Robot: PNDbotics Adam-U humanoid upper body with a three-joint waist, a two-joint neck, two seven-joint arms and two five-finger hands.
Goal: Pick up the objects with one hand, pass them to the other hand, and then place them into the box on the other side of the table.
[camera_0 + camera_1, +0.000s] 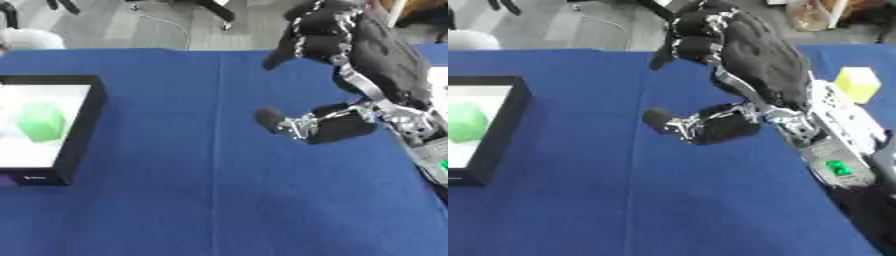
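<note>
A black-walled box (83, 130) with a white floor stands at the table's left edge, and a green block (41, 121) lies inside it. My right hand (763, 60) hangs above the middle-right of the blue table (175, 200), its back toward the camera. Its fingers (693, 35) droop, relaxed, toward the far side and its thumb (662, 121) sticks out to the left. Nothing shows in that hand. A yellow block (857, 84) sits at the right, just beyond my forearm. My left hand shows in neither view.
A white surface (440, 85) shows at the right edge, part of my forearm. Grey floor with chair legs (210, 10) lies beyond the table's far edge. Bare blue cloth stretches between the box and my hand.
</note>
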